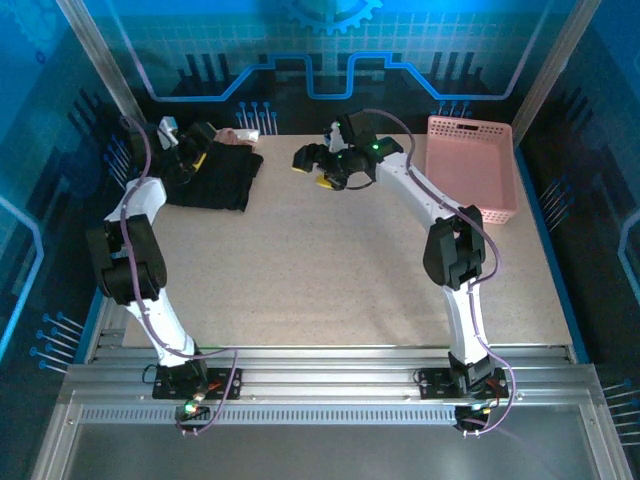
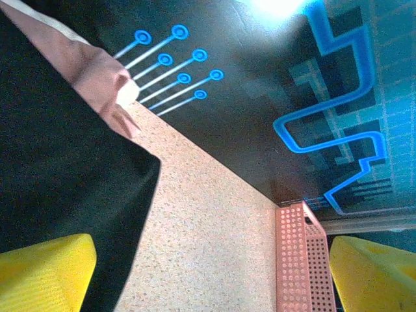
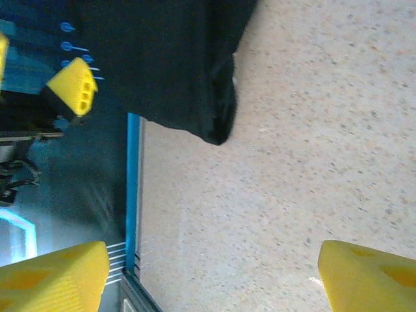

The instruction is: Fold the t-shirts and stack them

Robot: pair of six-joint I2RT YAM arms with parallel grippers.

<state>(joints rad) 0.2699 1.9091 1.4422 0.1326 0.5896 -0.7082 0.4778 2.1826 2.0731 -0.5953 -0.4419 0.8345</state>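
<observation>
The folded black t-shirt [image 1: 215, 178] lies at the far-left corner of the table [image 1: 330, 270], with the pale pink t-shirt [image 1: 238, 135] showing at its far edge. The left gripper [image 1: 198, 150] hovers over the black cloth, jaws wide and empty. The right gripper [image 1: 313, 173], also spread wide and holding nothing, hangs above bare tabletop between the shirts and the pink basket [image 1: 470, 165].

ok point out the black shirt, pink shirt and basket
black shirt [image 1: 215, 178], top view, middle of the folded cloth
pink shirt [image 2: 97, 73], left wrist view, bunched corner
basket [image 1: 470, 170], top view, bare floor
</observation>
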